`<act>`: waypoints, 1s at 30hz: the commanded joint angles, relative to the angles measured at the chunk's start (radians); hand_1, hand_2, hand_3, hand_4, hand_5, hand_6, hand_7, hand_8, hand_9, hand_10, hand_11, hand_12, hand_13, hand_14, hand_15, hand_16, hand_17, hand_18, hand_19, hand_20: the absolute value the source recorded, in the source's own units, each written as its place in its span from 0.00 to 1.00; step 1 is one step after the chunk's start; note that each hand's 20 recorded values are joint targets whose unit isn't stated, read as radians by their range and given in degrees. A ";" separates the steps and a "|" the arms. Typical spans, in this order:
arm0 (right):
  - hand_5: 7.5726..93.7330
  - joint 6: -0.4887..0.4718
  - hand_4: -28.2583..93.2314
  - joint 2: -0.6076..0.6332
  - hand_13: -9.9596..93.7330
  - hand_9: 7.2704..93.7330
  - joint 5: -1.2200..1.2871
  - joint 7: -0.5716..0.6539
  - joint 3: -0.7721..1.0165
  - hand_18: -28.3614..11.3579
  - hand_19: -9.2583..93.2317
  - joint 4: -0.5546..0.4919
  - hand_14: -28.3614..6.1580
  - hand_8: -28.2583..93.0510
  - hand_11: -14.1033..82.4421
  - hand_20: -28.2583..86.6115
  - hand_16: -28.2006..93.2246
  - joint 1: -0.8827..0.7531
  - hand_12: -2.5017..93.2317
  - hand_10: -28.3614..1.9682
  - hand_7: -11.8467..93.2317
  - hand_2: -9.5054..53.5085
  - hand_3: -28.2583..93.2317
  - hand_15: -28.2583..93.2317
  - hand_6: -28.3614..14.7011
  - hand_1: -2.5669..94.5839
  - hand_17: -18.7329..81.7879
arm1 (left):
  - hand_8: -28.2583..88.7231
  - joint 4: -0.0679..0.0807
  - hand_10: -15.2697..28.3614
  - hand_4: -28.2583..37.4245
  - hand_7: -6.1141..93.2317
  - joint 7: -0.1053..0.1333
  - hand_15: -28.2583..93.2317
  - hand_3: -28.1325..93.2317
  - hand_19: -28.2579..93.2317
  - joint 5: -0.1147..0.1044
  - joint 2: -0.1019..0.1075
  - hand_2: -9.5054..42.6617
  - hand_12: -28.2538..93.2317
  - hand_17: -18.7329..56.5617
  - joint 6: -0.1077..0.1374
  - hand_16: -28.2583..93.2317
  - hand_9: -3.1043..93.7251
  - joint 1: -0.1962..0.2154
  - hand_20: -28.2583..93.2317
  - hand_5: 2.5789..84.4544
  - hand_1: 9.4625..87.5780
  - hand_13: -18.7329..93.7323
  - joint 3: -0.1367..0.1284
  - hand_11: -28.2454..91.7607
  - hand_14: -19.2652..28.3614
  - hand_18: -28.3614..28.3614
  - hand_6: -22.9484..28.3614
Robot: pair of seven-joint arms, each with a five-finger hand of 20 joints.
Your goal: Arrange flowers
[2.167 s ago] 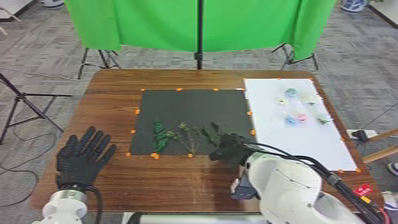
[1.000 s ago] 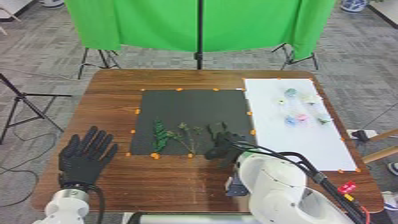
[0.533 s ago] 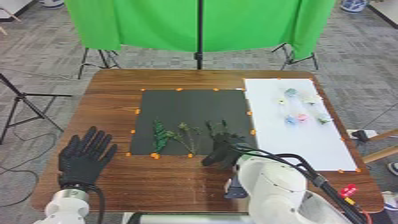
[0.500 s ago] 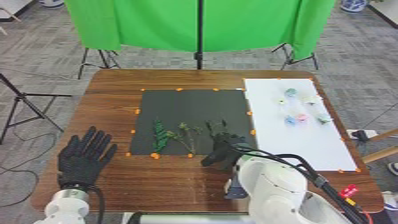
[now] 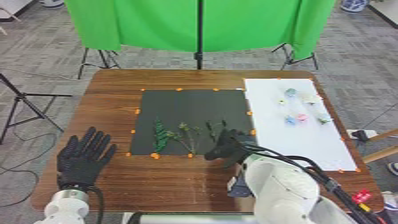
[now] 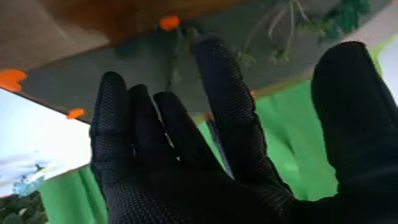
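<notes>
The fingers (image 6: 233,100) of the right hand (image 5: 233,146) are straight and open, and its thumb (image 6: 360,115) stands apart from them. This hand is at the near right corner of the dark sheet (image 5: 182,110), just beside the dark sprig (image 5: 214,130). More to the left, on the same sheet, lie the pale sprig (image 5: 187,136) and the fern (image 5: 160,136). To the right, the small flowers (image 5: 302,118) lie on the white sheet (image 5: 311,145). The left hand (image 5: 80,165), with its fingers spread, is at the left side of the counter (image 5: 160,185).
</notes>
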 commanded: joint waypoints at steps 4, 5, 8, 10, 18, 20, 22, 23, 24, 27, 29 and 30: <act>0.50 0.113 0.09 0.062 0.24 0.31 0.031 -0.069 0.194 0.00 0.66 0.036 0.00 0.17 0.22 0.48 0.28 0.016 0.21 0.00 0.33 0.08 0.84 0.56 0.39 0.30 0.26 | 0.14 0.014 0.68 0.00 0.25 -0.006 0.55 0.85 0.48 -0.004 0.005 0.49 0.31 0.19 0.006 0.17 0.41 0.019 0.34 0.49 0.23 0.41 0.007 0.45 0.68 0.71 0.58; 0.48 0.109 0.08 0.073 0.24 0.31 0.027 -0.078 0.217 0.00 0.66 0.046 0.00 0.17 0.22 0.47 0.28 0.018 0.21 0.00 0.31 0.08 0.84 0.56 0.38 0.30 0.26 | 0.14 0.013 0.68 0.00 0.25 -0.006 0.55 0.85 0.48 -0.003 0.005 0.49 0.31 0.19 0.002 0.17 0.41 0.019 0.34 0.49 0.23 0.41 0.006 0.45 0.68 0.71 0.58; 0.45 0.092 0.08 0.099 0.25 0.32 0.063 -0.184 0.307 0.00 0.66 0.099 0.00 0.18 0.23 0.45 0.28 0.010 0.22 0.00 0.28 0.08 0.85 0.56 0.38 0.31 0.26 | 0.14 0.012 0.68 0.00 0.25 -0.006 0.55 0.85 0.48 0.003 0.007 0.49 0.31 0.19 -0.002 0.17 0.41 0.017 0.34 0.49 0.23 0.41 0.006 0.45 0.68 0.71 0.58; 0.41 0.111 0.08 0.118 0.26 0.32 0.036 -0.225 0.329 0.02 0.66 0.144 0.01 0.18 0.23 0.43 0.28 0.016 0.22 0.00 0.27 0.08 0.86 0.55 0.39 0.31 0.26 | 0.14 0.015 0.68 0.00 0.25 -0.008 0.55 0.85 0.48 0.004 0.005 0.49 0.31 0.19 -0.009 0.17 0.41 0.013 0.34 0.49 0.23 0.41 0.009 0.44 0.68 0.71 0.58; 0.39 0.124 0.06 0.134 0.31 0.33 -0.074 -0.250 0.302 0.11 0.64 0.299 0.15 0.17 0.24 0.42 0.30 0.070 0.21 0.11 0.28 0.06 0.89 0.52 0.46 0.38 0.29 | 0.14 0.017 0.68 0.00 0.25 -0.016 0.54 0.85 0.48 0.050 0.004 0.48 0.31 0.19 -0.024 0.17 0.41 -0.001 0.34 0.48 0.23 0.41 0.020 0.44 0.68 0.71 0.57; 0.39 0.118 0.06 0.134 0.32 0.33 -0.098 -0.226 0.302 0.11 0.64 0.318 0.16 0.16 0.25 0.42 0.30 0.071 0.21 0.12 0.28 0.06 0.90 0.52 0.47 0.40 0.29 | 0.14 0.014 0.68 0.00 0.25 -0.018 0.54 0.85 0.48 0.082 0.005 0.48 0.31 0.19 -0.025 0.17 0.41 -0.002 0.34 0.48 0.23 0.41 0.019 0.44 0.68 0.71 0.57; 0.39 0.122 0.05 0.135 0.32 0.33 -0.103 -0.202 0.306 0.11 0.65 0.330 0.17 0.16 0.25 0.43 0.30 0.067 0.21 0.12 0.29 0.06 0.90 0.52 0.47 0.41 0.29 | 0.14 0.012 0.68 0.00 0.25 -0.019 0.54 0.85 0.48 0.096 0.006 0.48 0.31 0.19 -0.034 0.17 0.41 -0.005 0.34 0.48 0.23 0.41 0.016 0.44 0.68 0.71 0.57; 0.39 0.118 0.05 0.133 0.32 0.33 -0.101 -0.185 0.303 0.11 0.65 0.337 0.18 0.16 0.25 0.43 0.30 0.072 0.21 0.13 0.29 0.06 0.90 0.52 0.47 0.42 0.30 | 0.14 0.011 0.68 0.00 0.25 -0.017 0.54 0.85 0.48 0.099 0.004 0.48 0.31 0.19 -0.036 0.17 0.41 -0.004 0.34 0.48 0.23 0.41 0.014 0.44 0.68 0.71 0.57; 0.39 0.110 0.05 0.131 0.32 0.33 -0.098 -0.181 0.310 0.11 0.65 0.343 0.18 0.16 0.25 0.43 0.30 0.070 0.21 0.13 0.29 0.06 0.91 0.52 0.47 0.43 0.30 | 0.14 0.010 0.68 0.00 0.25 -0.015 0.54 0.85 0.48 0.098 0.003 0.48 0.31 0.19 -0.037 0.18 0.41 -0.004 0.34 0.48 0.23 0.41 0.013 0.44 0.68 0.71 0.57; 0.40 0.129 0.04 0.128 0.36 0.34 -0.085 -0.170 0.305 0.11 0.67 0.365 0.21 0.16 0.26 0.43 0.31 0.062 0.21 0.13 0.30 0.06 0.91 0.55 0.47 0.44 0.31 | 0.14 0.010 0.68 0.00 0.25 -0.018 0.54 0.85 0.48 0.098 -0.003 0.48 0.31 0.19 -0.029 0.18 0.40 -0.005 0.34 0.48 0.23 0.41 0.009 0.44 0.68 0.71 0.57; 0.40 0.115 0.04 0.122 0.38 0.34 -0.100 -0.163 0.291 0.10 0.69 0.383 0.22 0.16 0.26 0.44 0.31 0.067 0.21 0.13 0.30 0.06 0.91 0.57 0.47 0.44 0.32 | 0.14 0.011 0.68 0.00 0.25 -0.019 0.54 0.85 0.48 0.093 -0.008 0.48 0.31 0.19 -0.027 0.18 0.40 -0.006 0.34 0.48 0.23 0.41 0.008 0.44 0.68 0.71 0.57; 0.40 0.111 0.04 0.119 0.39 0.34 -0.108 -0.160 0.285 0.10 0.69 0.391 0.22 0.16 0.26 0.44 0.31 0.069 0.21 0.13 0.30 0.06 0.91 0.58 0.47 0.44 0.32 | 0.14 0.012 0.68 0.00 0.25 -0.019 0.54 0.85 0.48 0.090 -0.010 0.48 0.31 0.19 -0.028 0.18 0.40 -0.005 0.34 0.48 0.23 0.41 0.009 0.44 0.68 0.71 0.57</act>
